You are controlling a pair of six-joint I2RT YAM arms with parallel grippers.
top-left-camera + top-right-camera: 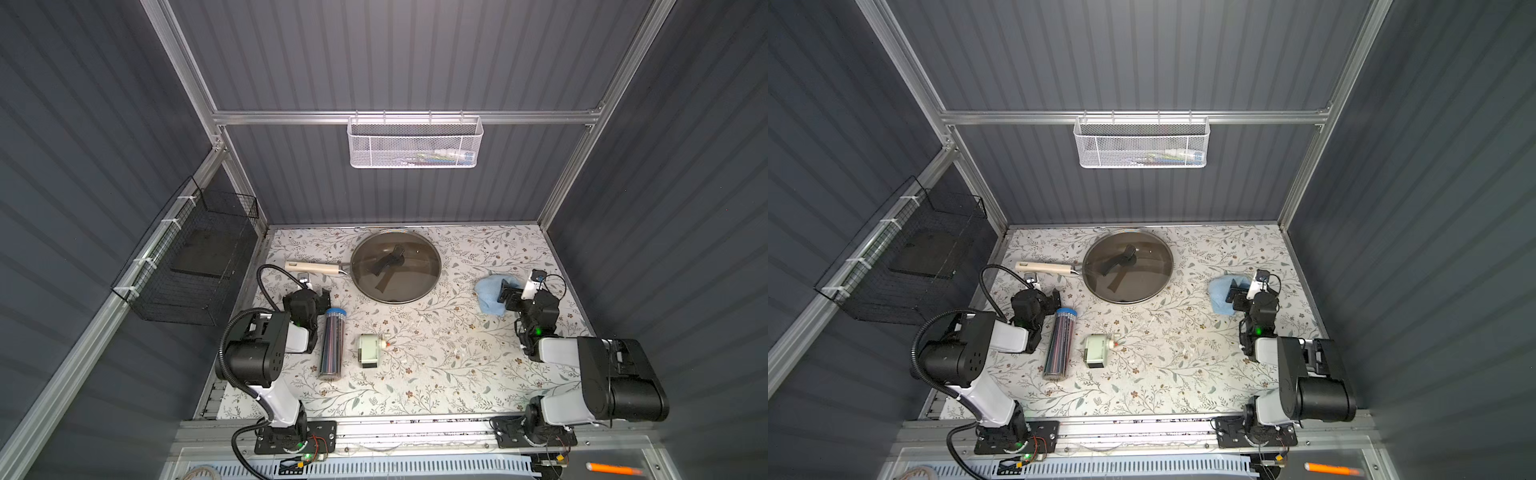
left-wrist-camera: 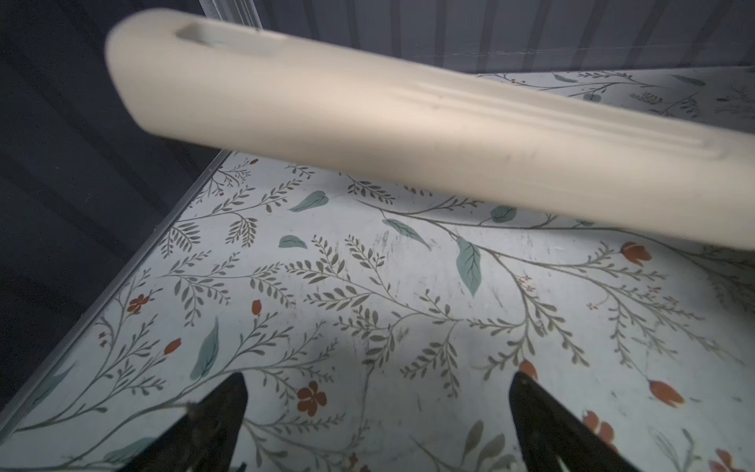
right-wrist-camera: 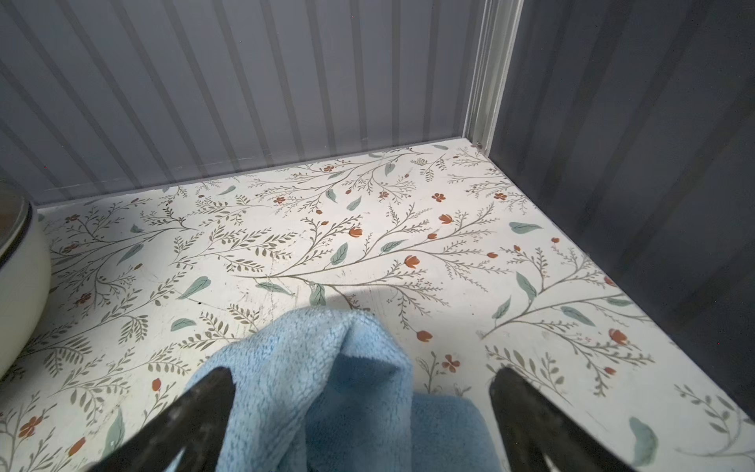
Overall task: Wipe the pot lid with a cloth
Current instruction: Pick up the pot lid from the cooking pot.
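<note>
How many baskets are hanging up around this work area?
2. A white mesh basket hangs from the rear rail above the table. A black wire basket hangs from the side rail on the robot's left. None appears hidden.

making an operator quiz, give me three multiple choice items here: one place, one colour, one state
1. The pot lid lies: A on the pan; B under the cloth; C in the right hand.
2. The cloth is: A red; B light blue; C black.
3. The right hand is: A shut on the cloth; B shut on the pot lid; C open.
Key: A, the glass lid covers the pan; B, light blue in both top views; C, its fingers stand apart with the cloth between them.
</note>
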